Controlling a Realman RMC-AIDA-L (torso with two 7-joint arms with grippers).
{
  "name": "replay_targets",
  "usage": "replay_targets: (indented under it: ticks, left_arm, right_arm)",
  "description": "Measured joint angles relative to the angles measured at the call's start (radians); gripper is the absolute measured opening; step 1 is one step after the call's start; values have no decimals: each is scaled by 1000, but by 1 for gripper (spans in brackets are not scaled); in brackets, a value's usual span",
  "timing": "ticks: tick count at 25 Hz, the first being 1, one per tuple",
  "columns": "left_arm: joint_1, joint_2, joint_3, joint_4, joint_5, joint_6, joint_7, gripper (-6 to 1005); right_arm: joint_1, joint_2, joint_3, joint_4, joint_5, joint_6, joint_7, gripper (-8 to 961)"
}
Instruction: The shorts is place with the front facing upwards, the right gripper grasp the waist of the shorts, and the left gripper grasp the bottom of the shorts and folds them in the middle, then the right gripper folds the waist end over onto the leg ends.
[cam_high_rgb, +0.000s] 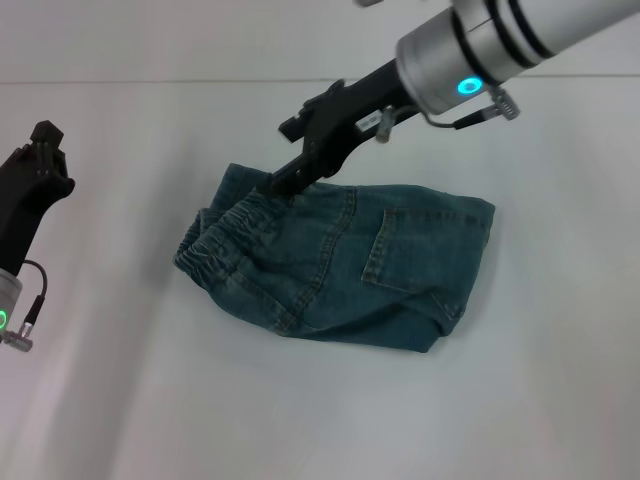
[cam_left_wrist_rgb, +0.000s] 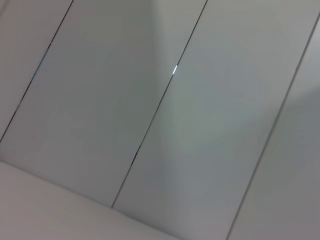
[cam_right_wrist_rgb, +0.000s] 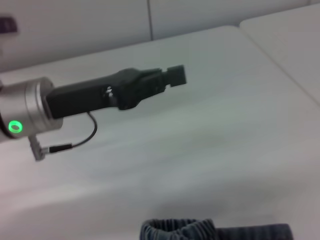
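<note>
The blue denim shorts lie on the white table, elastic waist toward my left and leg ends toward my right, a pocket facing up. My right gripper reaches down from the upper right, and its tip is above the far edge of the waist. In the right wrist view only a strip of the waistband shows at the picture's edge. My left gripper hangs raised at the far left, well away from the shorts; it also shows as the left gripper in the right wrist view.
The white table stretches all round the shorts. The left wrist view shows only pale wall panels with thin seams.
</note>
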Motion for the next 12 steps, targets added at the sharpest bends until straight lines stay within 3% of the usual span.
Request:
replay_targets:
  ticks: [5, 9, 12]
  left_arm:
    - [0, 22, 56, 27, 10, 11, -77, 69]
    - [-1, 33, 227, 152, 11, 37, -291, 86]
    - [9, 40, 361, 238, 11, 56, -428, 98]
  right_arm:
    - [-83, -7, 81, -67, 43, -39, -1, 917]
    - [-215, -18, 141, -146, 160, -98, -5, 926]
    - [-320, -42, 189, -163, 275, -174, -32, 924]
